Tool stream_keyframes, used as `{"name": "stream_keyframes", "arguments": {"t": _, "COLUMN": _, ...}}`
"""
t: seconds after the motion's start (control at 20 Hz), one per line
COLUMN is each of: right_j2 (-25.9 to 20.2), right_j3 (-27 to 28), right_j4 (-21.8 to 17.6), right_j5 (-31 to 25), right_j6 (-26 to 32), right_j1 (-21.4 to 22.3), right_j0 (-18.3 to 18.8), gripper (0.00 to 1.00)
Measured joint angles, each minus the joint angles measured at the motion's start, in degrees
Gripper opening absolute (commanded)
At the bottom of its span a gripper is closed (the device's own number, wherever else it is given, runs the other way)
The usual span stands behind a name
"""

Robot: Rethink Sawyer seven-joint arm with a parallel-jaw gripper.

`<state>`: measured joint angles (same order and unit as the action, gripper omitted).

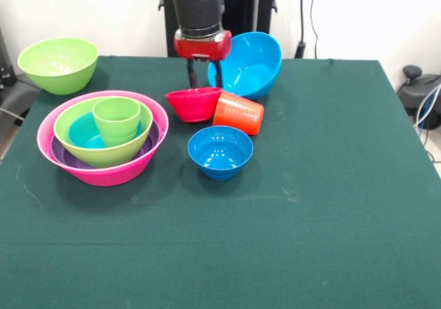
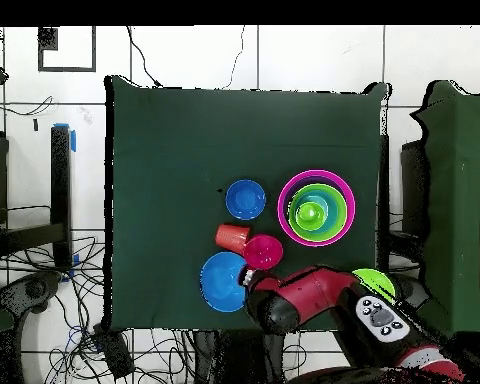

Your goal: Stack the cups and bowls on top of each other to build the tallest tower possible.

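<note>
My gripper [image 1: 204, 80] hangs over the far rim of the small red bowl [image 1: 195, 105], its two fingers apart and empty, tips down near the table top. The large blue bowl [image 1: 249, 64] leans tilted just behind it. The ribbed orange cup [image 1: 238, 112] lies on its side against the red bowl's right. The small blue bowl [image 1: 220, 150] stands upright in front. At the left, the pink bowl [image 1: 103, 172] holds the purple bowl [image 1: 65, 158], a lime-green bowl [image 1: 103, 154], the teal bowl [image 1: 84, 133] and the lime-green cup [image 1: 116, 119], nested. A second lime-green bowl [image 1: 58, 64] stands alone at the far left.
In the overhead view my arm [image 2: 299, 295] covers the gripper and part of the lone lime-green bowl [image 2: 376, 281]. The red bowl [image 2: 264, 250], orange cup [image 2: 232, 237], large blue bowl [image 2: 222, 283], small blue bowl [image 2: 245, 199] and pink stack [image 2: 342, 190] cluster near the robot's side of the green table [image 2: 164, 150].
</note>
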<state>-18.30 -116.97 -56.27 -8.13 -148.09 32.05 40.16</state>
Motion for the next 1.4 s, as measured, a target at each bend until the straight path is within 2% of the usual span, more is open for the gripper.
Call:
{"name": "stream_keyframes", "arguments": {"t": 0.3, "right_j2": 0.8, "right_j3": -0.3, "right_j4": 0.0, "right_j5": -0.5, "right_j6": 0.0, "right_j1": 0.6, "right_j0": 2.0, "gripper": 1.00}}
{"name": "stream_keyframes", "arguments": {"t": 1.0, "right_j2": 2.4, "right_j3": -4.5, "right_j4": 0.3, "right_j5": -0.5, "right_j6": 0.0, "right_j1": 8.0, "right_j0": 2.6, "gripper": 1.00}}
{"name": "stream_keyframes", "arguments": {"t": 1.3, "right_j2": 3.9, "right_j3": -6.3, "right_j4": 2.7, "right_j5": -0.5, "right_j6": 0.0, "right_j1": 10.2, "right_j0": 2.4, "gripper": 1.00}}
{"name": "stream_keyframes", "arguments": {"t": 1.4, "right_j2": 6.4, "right_j3": -6.7, "right_j4": 4.9, "right_j5": -0.4, "right_j6": 0.0, "right_j1": 10.3, "right_j0": 1.4, "gripper": 1.00}}
